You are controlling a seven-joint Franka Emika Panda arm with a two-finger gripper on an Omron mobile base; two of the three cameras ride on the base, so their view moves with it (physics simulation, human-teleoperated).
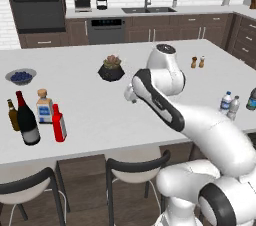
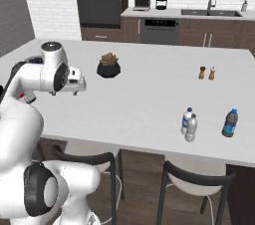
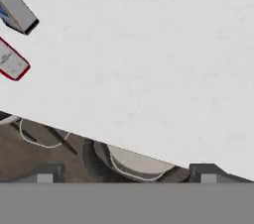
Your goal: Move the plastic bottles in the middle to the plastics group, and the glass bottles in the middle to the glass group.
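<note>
While the tool hangs wide apart over the white desk, it holds nothing.
At the desk's left end the tall dark wine bottle and slim bright red bottle stand beside the small brown beer bottle and squat clear square bottle; two small clear water bottles stand near the dark blue-green bottle at the right end.
</note>
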